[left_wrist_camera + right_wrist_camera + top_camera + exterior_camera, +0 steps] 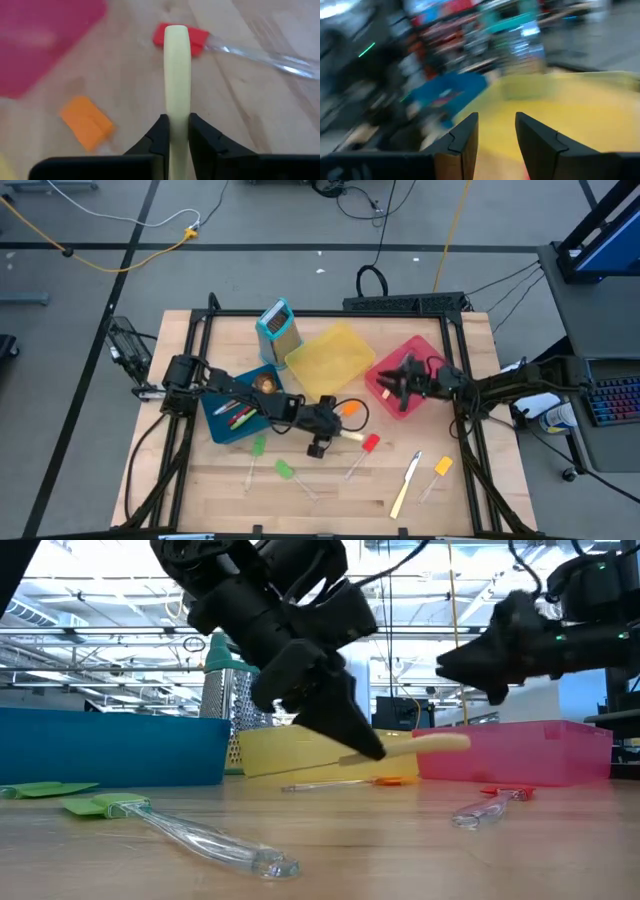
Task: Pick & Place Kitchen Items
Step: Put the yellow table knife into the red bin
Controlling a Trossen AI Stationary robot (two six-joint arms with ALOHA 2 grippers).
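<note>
Left gripper (176,131) — clamped on a cream-handled knife (176,75), which is held off the wooden table (330,490), between the blue bin (222,423) and the red-headed spatula (368,446). Right gripper (496,134) — fingers parted, nothing held, positioned over the red bin (432,355). Green-headed spatulas (284,470) and an orange-headed spatula (441,467) are left lying on the table.

The pale wooden table (330,490) is evenly lit from overhead, with only soft shadows cast. In the low view, bright ceiling lights glare behind the dark arms. Heavy motion blur is seen in the right wrist view; the yellow plastic bin (45,40) is rendered out of focus.
</note>
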